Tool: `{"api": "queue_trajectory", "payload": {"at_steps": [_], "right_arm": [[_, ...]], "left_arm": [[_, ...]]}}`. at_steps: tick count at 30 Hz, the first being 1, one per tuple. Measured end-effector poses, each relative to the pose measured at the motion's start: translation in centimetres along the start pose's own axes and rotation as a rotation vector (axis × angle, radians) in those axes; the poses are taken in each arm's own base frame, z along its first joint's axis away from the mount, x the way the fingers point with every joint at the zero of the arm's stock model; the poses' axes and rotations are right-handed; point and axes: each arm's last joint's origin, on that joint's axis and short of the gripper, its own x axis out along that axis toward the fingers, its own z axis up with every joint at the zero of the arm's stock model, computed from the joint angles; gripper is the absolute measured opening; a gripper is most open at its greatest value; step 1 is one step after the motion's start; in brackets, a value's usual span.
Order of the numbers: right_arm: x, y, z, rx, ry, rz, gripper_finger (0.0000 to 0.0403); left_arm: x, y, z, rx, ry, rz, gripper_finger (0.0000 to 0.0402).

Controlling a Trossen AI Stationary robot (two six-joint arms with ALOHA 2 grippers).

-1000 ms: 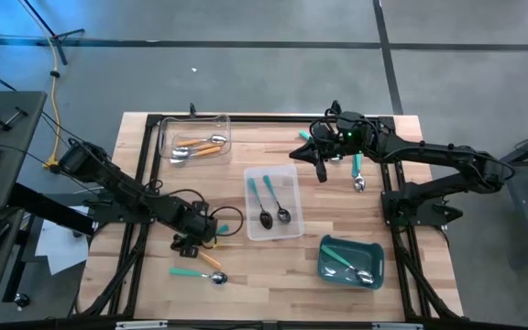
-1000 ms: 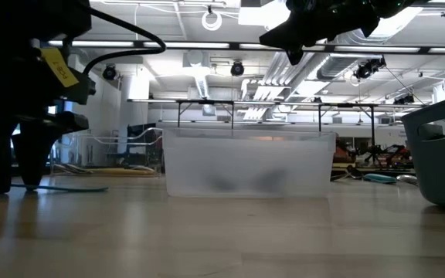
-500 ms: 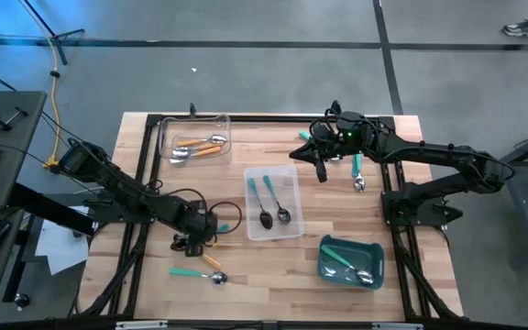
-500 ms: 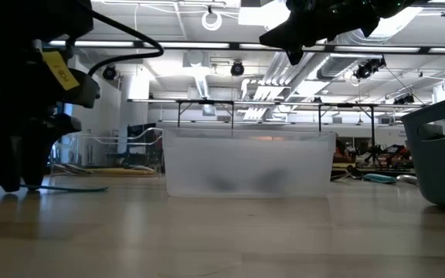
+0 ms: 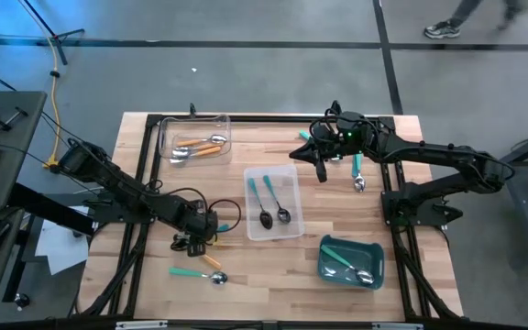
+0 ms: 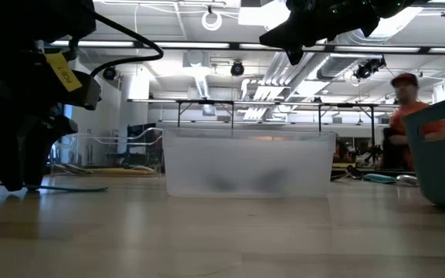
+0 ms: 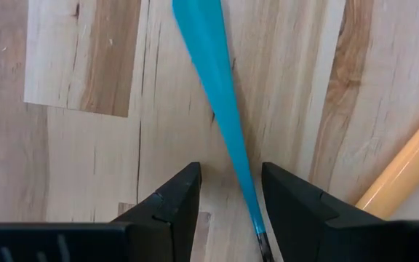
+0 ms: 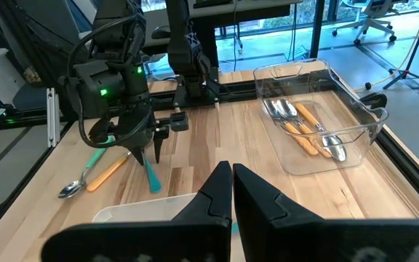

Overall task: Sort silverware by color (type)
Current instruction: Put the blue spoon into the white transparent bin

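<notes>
Silverware: small spoons with shiny metal bowls and slim coloured handles, spread over the wooden table (image 5: 246,266) in groups. Orange-handled spoons (image 5: 200,147) lie in the clear tray (image 5: 166,128) at the far left. Two teal-handled spoons (image 5: 269,202) lie in the clear tray at centre (image 5: 293,179). Another spoon (image 5: 351,269) lies in the teal bin (image 5: 374,249) at the near right. Teal-handled spoons lie loose on the far right of the table. Near the left front edge lie a green-handled spoon (image 5: 195,273) and an orange-handled spoon (image 5: 211,260), close together.

Left gripper (image 5: 196,240) is down at the table surface just beyond those two. In the left wrist view its fingers (image 7: 173,204) stand apart on either side of a teal handle (image 7: 213,80) lying flat on the wood, not pinching it; an orange handle (image 7: 406,167) lies just beside it.

Right gripper (image 5: 320,171) hangs above the table at far centre-right, fingers (image 8: 220,191) pressed together, holding nothing.

Bare wood lies open between the centre tray and the far-left tray, and along the near edge between the loose spoons and the bin. A black frame runs along the table's far edge and sides. A person (image 6: 402,123) stands in the room beyond.
</notes>
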Motion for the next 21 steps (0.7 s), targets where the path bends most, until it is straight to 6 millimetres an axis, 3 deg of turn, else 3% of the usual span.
{"api": "queue_trajectory", "payload": {"at_steps": [6, 15, 21], "right_arm": [[0.0, 0.0, 0.0, 0.0, 0.0, 0.001, 0.0], [0.0, 0.01, 0.0, 0.0, 0.0, 0.004, 0.0], [0.0, 0.0, 0.0, 0.0, 0.0, 0.003, 0.0]], "left_arm": [[0.01, 0.02, -0.04, 0.001, 0.004, 0.002, 0.012], [0.02, 0.07, -0.1, 0.018, 0.007, 0.008, 0.0013], [0.01, 0.04, -0.08, 0.017, 0.008, 0.001, 0.001]]}}
